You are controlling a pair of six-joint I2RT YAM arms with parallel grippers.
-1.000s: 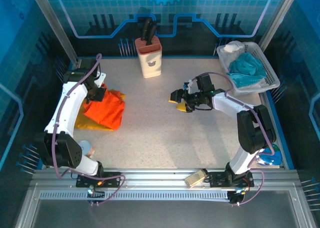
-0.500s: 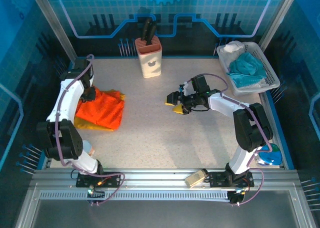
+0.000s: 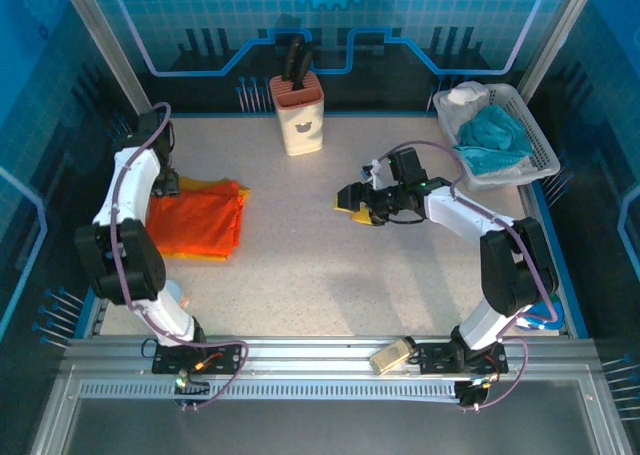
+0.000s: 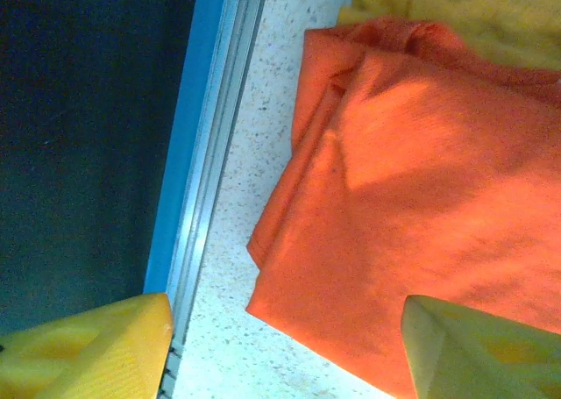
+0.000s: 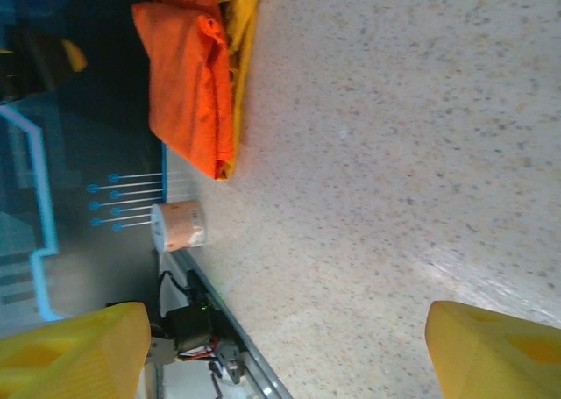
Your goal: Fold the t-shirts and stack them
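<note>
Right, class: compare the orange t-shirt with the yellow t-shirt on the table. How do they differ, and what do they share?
The orange t-shirt lies on top; the yellow t-shirt lies underneath. The orange t-shirt shows most of its upper face; the yellow t-shirt peeks out at the edges. Both are thin fabric, folded and stacked at the left side of the table.

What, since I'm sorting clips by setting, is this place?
Likely a robot lab: left arm and right arm bolted to an aluminium rail, blue-lit panels walling the table, an orange t-shirt and basket as props.
</note>
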